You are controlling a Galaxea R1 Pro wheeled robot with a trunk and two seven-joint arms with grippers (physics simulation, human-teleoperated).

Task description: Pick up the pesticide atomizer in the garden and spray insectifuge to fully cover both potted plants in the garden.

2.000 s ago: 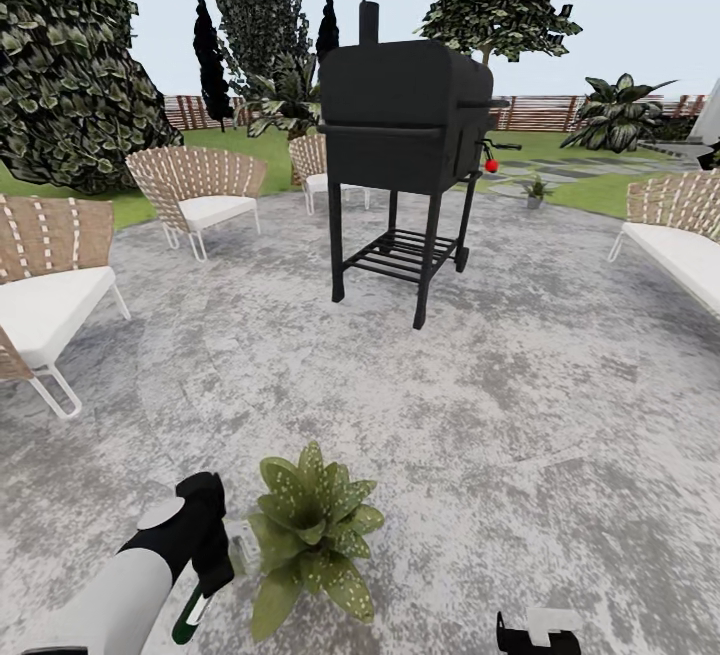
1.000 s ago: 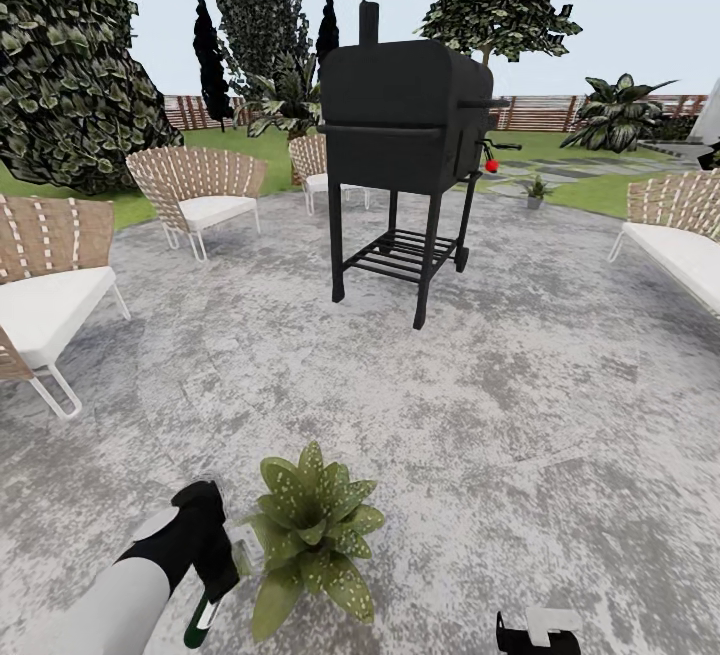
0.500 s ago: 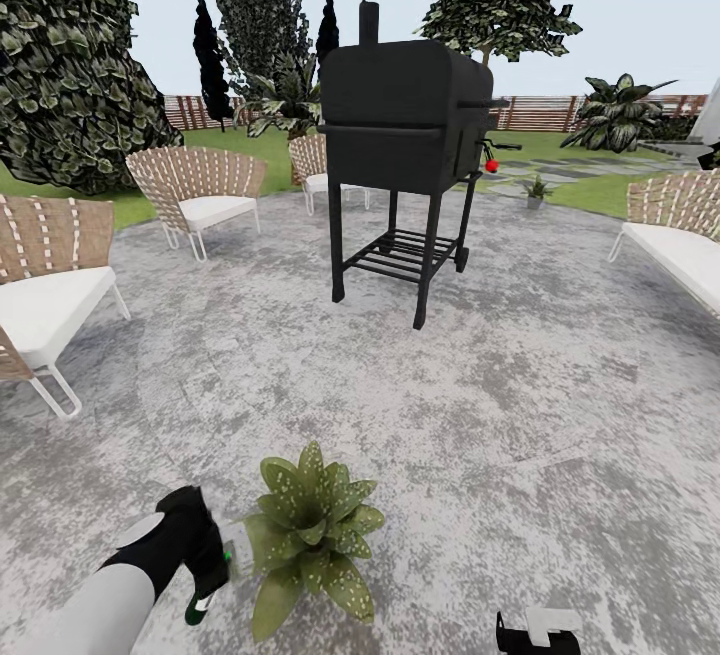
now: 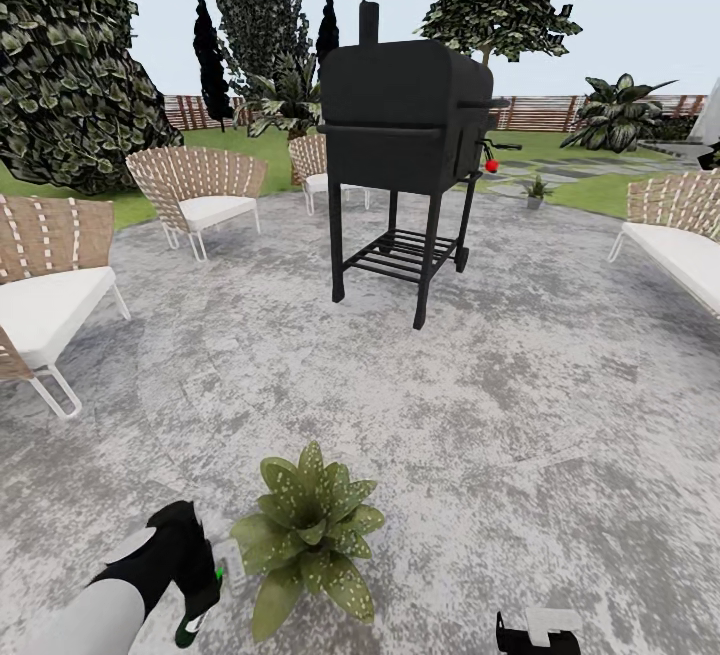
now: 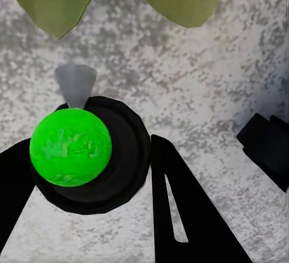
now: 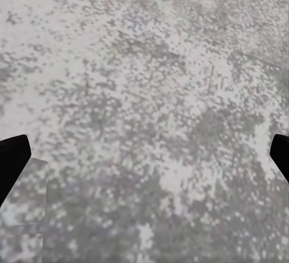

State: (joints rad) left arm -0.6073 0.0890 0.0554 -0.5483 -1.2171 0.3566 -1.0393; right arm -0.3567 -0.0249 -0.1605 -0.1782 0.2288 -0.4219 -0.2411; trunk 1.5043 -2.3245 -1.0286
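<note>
Down at the near edge of the round grey mottled stone patio (image 4: 520,405), the left gripper (image 4: 205,575) comes in low on its white-and-black arm, its dark fingers (image 5: 186,215) closed around the small dark green pesticide atomizer (image 4: 212,585), seen end-on from the wrist as a bright green disc in a black ring (image 5: 72,148). The bottle lies tilted, its whitish sprayer head (image 4: 232,560) pointing at, and just beside, the low speckled green-leaved potted plant (image 4: 305,535).

Compared with two seconds ago, the arm has dropped and drawn back toward the bottom left corner of the head view, and the sprayer head now sits farther from the plant's leaves; the plant has not moved.

At the bottom edge, the right gripper (image 4: 540,632) hangs over bare stone; from its wrist the two dark fingertips (image 6: 13,160) stand wide apart with nothing between them.

Beyond the plant stands a black boxy barbecue smoker on legs (image 4: 405,135). Wicker chairs with white cushions (image 4: 200,190) ring the patio. A second small potted plant (image 4: 537,190) sits far off near the lawn, with the brown slatted fence (image 4: 560,112) behind.
</note>
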